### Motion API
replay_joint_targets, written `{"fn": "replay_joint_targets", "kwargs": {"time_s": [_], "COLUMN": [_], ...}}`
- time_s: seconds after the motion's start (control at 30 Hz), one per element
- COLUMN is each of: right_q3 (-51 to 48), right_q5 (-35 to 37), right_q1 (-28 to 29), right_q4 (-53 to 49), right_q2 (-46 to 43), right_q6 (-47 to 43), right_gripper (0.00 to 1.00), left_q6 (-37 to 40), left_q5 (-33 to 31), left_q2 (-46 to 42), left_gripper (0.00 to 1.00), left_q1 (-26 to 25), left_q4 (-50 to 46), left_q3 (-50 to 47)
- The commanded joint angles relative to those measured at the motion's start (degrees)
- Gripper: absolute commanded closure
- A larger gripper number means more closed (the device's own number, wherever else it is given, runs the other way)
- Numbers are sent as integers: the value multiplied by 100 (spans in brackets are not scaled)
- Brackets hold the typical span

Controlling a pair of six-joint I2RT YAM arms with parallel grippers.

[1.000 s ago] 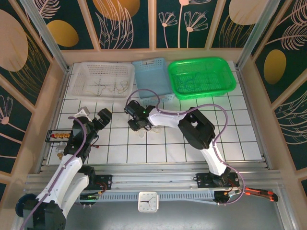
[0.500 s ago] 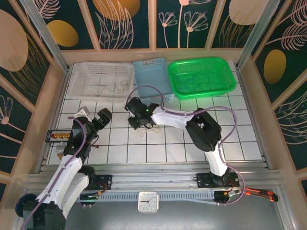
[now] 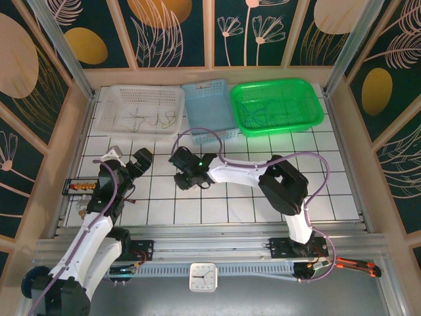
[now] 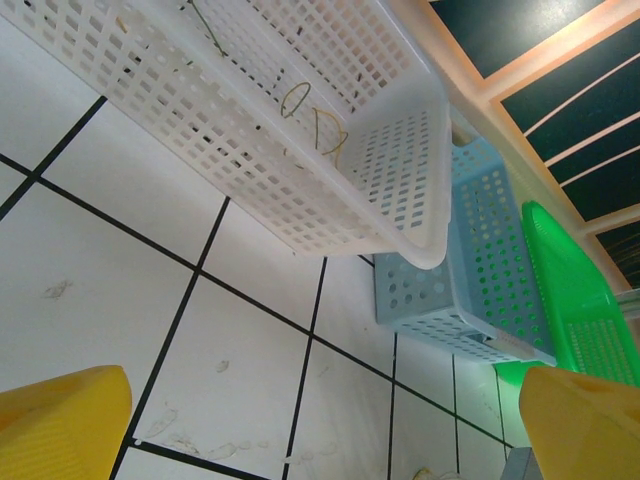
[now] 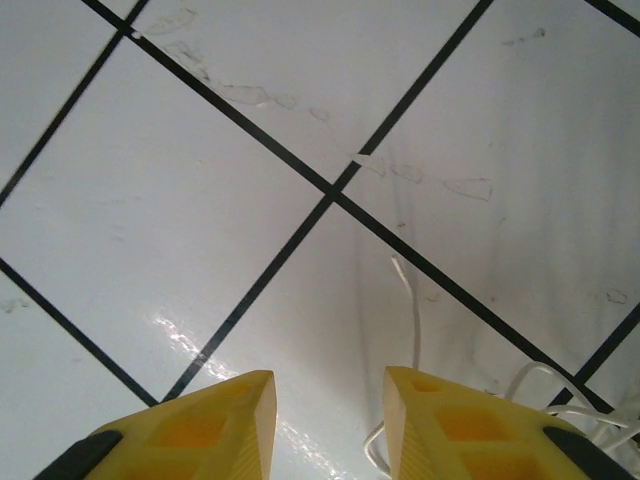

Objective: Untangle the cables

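Both stand apart, left fingers [image 4: 60, 425] wide, right fingers [image 5: 215, 425] narrowly, over the cables [image 5: 414, 310]: light, limp white strands best pinched at a free end.

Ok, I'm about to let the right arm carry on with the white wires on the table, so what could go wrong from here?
1. The white cables lie off to one side of the right gripper, not between its open jaws; closing here would likely grab nothing.
2. They curl right beside one finger; a sideways move could snag and drag them, perhaps tightening the tangle.
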Motion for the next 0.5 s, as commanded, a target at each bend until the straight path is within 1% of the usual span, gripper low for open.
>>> {"fn": "replay_joint_targets", "kwargs": {"time_s": [0.0,0.47], "right_q3": [-97,-154], "right_q5": [320,458], "right_q1": [1,-8], "right_q4": [-97,-93], "right_q2": [95,388], "right_q6": [202,284], "right_gripper": [66,65], "left_q6": [-52,-91], "left_q5": [31,8], "left_q2": [-69,-100], "left_gripper": [1,1], "left_q1": [-16,-19], "left_q4": [18,23], "left_q3": [194,172]}}
